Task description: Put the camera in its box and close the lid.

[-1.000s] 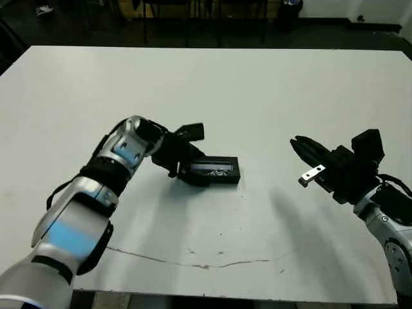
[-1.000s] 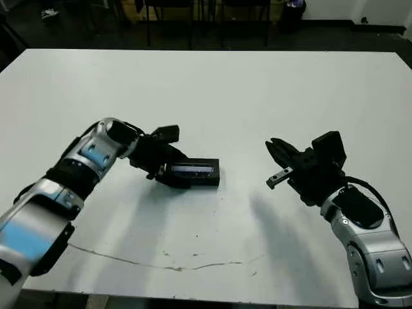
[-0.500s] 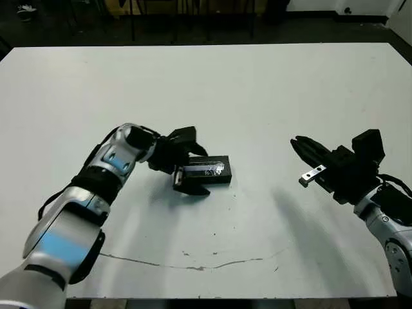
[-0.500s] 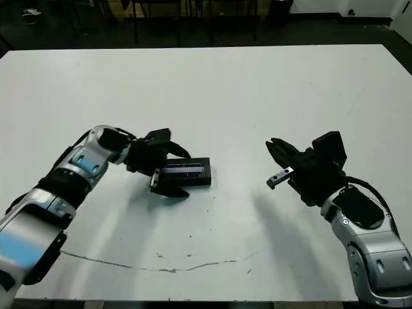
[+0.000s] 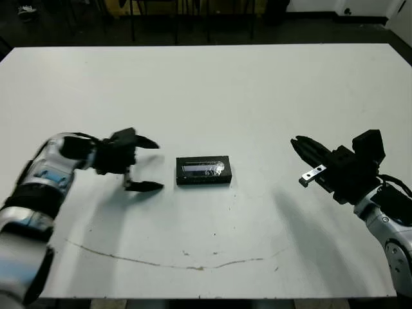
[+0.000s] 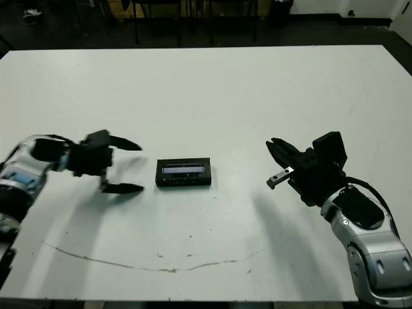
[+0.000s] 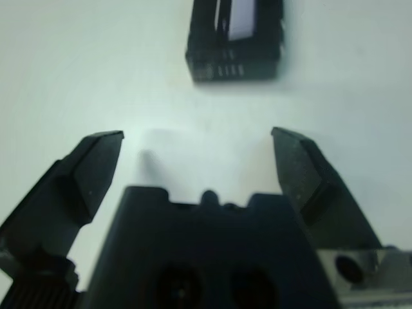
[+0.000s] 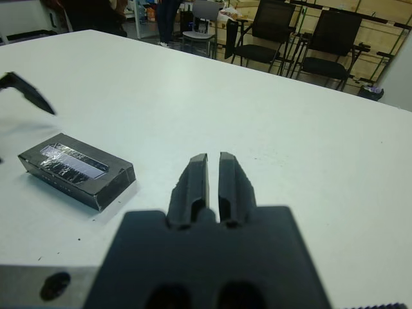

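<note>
A small black box (image 5: 203,170) sits flat near the centre of the white table (image 5: 257,90), its lid (image 6: 183,169) apparently on top and flush w/ the walls, so the box reads as closed. The camera is not in view in any pic; judging by the shut box, it is prob. inside, but that can't be confirmed. On that reading the task looks done or v. nearly done, w/ perhaps a little left for the left gripper to do at the box.

The left gripper (image 5: 143,165) hangs just left of the box, apart from it, jaws spread wide and holding nothing; the left wrist view shows both black fingers (image 7: 90,174) splayed w/ bare table between them and the box's short end beyond. The right gripper (image 5: 302,149) hovers well right of the box, its two fingers (image 8: 193,183) pressed almost together, empty.

Labels: the lid top carries a pale, shiny rectangular patch (image 8: 72,161), maybe a sticker or film, w/ crinkled reflections. No brand or text is legible on it. The box's short end shows a row of small pale marks (image 7: 226,69), too blurred to read. A thin dark crack-like line (image 5: 167,261) runs across the table on the robot's side of the box.
</note>
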You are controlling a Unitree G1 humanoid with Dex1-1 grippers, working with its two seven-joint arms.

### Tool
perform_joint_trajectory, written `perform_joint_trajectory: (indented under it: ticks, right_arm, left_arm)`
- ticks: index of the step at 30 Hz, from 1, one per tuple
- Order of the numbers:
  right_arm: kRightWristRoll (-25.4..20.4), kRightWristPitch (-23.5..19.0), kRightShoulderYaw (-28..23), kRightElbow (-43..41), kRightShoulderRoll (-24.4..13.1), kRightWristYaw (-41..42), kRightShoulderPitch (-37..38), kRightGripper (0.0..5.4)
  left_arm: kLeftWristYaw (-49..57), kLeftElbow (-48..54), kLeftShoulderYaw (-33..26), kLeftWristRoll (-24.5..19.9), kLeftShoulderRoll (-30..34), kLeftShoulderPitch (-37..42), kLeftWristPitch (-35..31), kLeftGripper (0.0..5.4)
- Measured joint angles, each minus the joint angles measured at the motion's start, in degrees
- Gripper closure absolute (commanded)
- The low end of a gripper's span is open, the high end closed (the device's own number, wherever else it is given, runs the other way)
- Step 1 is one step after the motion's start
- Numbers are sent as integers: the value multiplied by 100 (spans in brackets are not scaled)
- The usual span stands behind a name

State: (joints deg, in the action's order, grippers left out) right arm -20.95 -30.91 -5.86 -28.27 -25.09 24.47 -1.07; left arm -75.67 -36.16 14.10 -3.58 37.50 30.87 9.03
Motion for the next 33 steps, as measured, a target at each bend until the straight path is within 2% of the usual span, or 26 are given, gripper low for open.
perform_joint_trajectory:
  ticks: [5,8,11,14,17,21,25,28,33]
  right_arm:
    - [8,1,7,-6,1,-13,-3,540]
    - [7,-1,12,-6,2,-15,-7,540]
    - [7,-3,21,-4,5,-22,-13,540]
    - [12,-2,27,4,13,-31,-11,540]
    - [36,11,52,7,63,-78,-4,540]
    - [84,29,72,5,127,-155,48,540]
    - [87,28,74,-23,256,-287,118,540]
    - [87,29,74,-22,285,-306,164,540]
    - [129,28,75,-73,285,-341,194,540]
  left_arm:
    - [-230,1064,-297,-251,576,-601,-948,1]
    - [-164,1798,-439,-348,775,-658,-1533,1]
    - [565,2676,-863,-537,690,-747,-2072,19]
    - [1832,3618,-1387,-904,44,-976,-2755,61]
    - [3150,4445,-1479,-1139,-1032,-1327,-3164,119]
    - [4354,5188,-1106,-1094,-2114,-1639,-3293,198]
    - [5722,5672,-521,-816,-3227,-2024,-3637,275]
    - [6313,5742,-55,-589,-3706,-2192,-3926,330]
    - [6901,5521,531,-258,-4099,-2330,-4317,426]
